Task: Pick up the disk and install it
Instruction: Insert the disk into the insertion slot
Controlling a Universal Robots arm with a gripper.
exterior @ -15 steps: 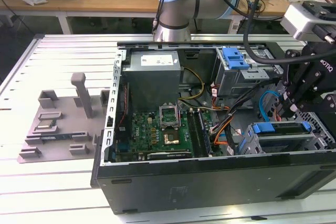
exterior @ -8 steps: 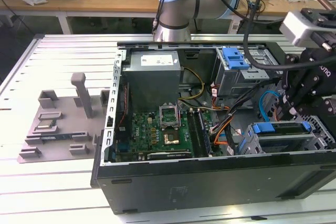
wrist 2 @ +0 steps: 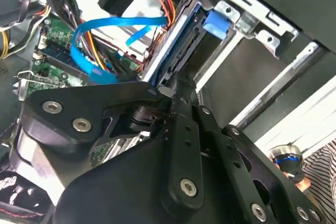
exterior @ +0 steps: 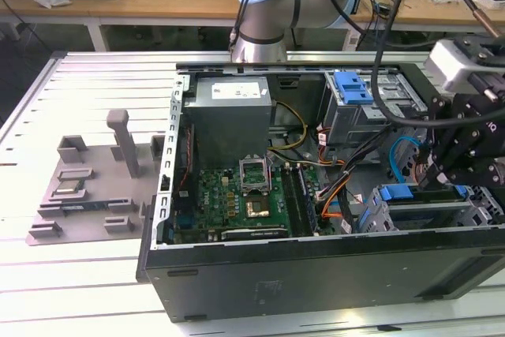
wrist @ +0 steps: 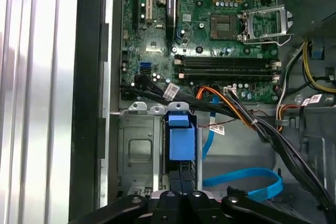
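While the disk point(wrist: 182, 142) sits edge-on in a slot of the metal drive cage point(wrist: 137, 153), blue bracket outward, the pincer point(wrist: 181, 187) is fully closed at its near end. A blue data cable point(wrist: 247, 182) and orange and black leads pass just beside the cage toward the motherboard point(wrist: 210, 40). The open computer case point(exterior: 316, 282) lies on a slatted tabletop point(exterior: 79, 290).

drive cage point(wrist: 137, 150) hides most of the disk point(wrist: 182, 142).
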